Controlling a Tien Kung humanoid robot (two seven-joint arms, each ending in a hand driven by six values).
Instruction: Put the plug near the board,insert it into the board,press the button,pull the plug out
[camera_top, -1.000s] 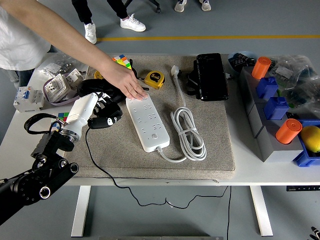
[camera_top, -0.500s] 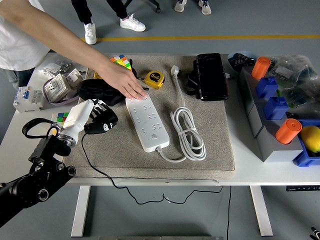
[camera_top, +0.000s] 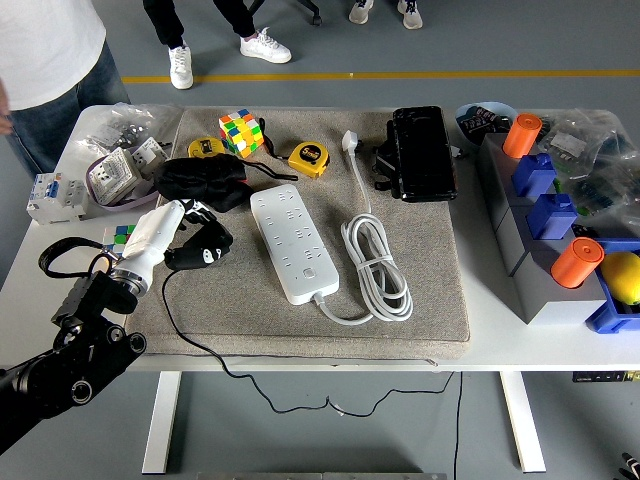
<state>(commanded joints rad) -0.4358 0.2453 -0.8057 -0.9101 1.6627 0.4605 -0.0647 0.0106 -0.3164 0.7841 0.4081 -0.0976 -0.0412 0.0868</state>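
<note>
Board (camera_top: 296, 243) lies just right of left hand (camera_top: 196, 242), apart.

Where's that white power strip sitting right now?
The white power strip lies mid-mat, left of the coiled white cable, just below the yellow tape measure.

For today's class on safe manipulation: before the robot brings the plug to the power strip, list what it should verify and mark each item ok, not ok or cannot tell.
1. Left hand holds the black plug: ok, fingers curled on it.
2. White power strip lies flat on the grey mat, sockets up: ok.
3. No person's hand on the strip: ok, the person stands at the table's far left corner.
4. Black cord runs free off the near edge: ok.
5. Plug pins face a socket: cannot tell.
6. Path to the strip clear: ok; black cloth lies farther back.
</note>
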